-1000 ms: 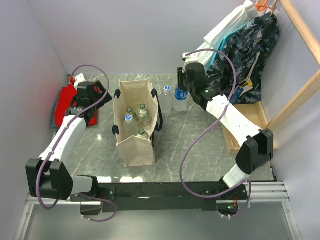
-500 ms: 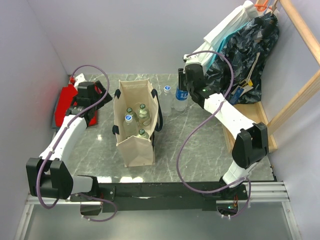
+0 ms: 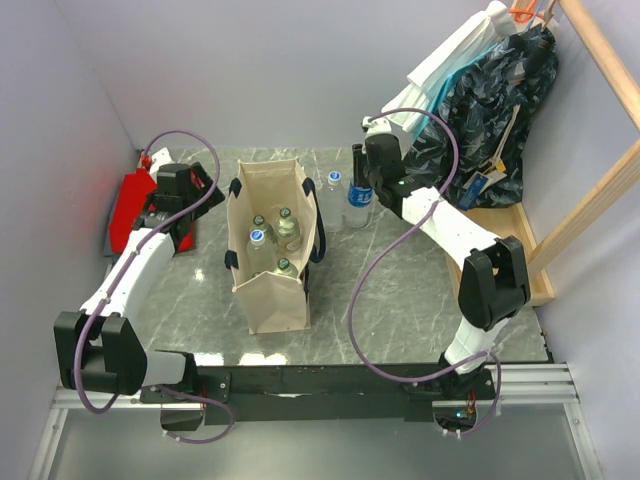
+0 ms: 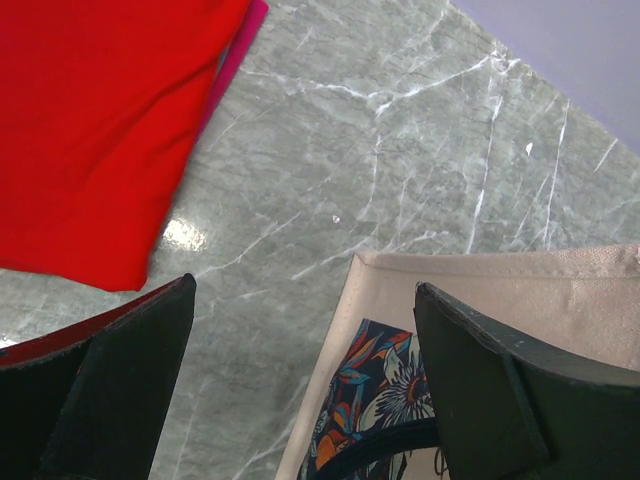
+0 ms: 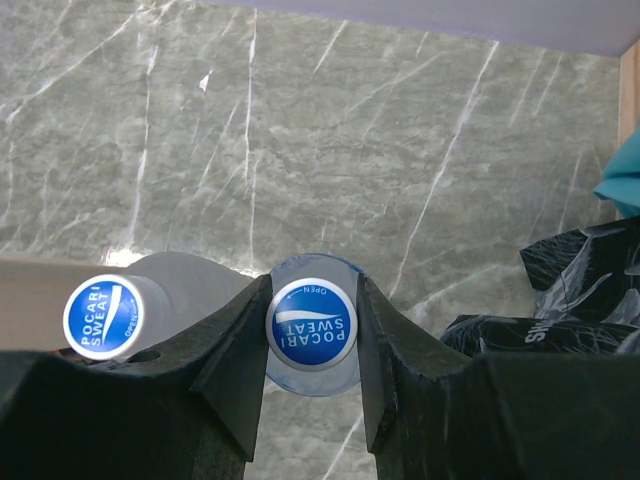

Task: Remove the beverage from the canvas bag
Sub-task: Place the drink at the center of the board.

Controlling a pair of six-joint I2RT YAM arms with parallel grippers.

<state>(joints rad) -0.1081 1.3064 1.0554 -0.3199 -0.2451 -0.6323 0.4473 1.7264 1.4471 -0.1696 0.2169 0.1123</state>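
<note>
The beige canvas bag [image 3: 270, 290] with navy handles stands open mid-table, and several capped bottles [image 3: 284, 226] are upright inside it. Right of the bag, my right gripper [image 3: 359, 183] is shut on the neck of a clear beverage bottle [image 3: 358, 204] with a blue cap. The right wrist view shows both fingers pressed against that cap [image 5: 311, 322], gripper [image 5: 311, 330]. Whether the bottle rests on the table I cannot tell. A second blue-capped bottle [image 3: 334, 182] [image 5: 103, 317] stands just to its left. My left gripper [image 3: 188, 228] [image 4: 305, 287] hangs open over the marble beside the bag's rim [image 4: 520, 290].
A red folded cloth [image 3: 128, 205] [image 4: 90, 130] lies at the far left. Clothing [image 3: 490, 100] hangs on a wooden rack [image 3: 590, 200] at the back right, close behind the right arm. Grey walls close off the back and the left side.
The right arm has swung its elbow inward and lowered the gripped bottle. The left arm and the bag have not moved.
</note>
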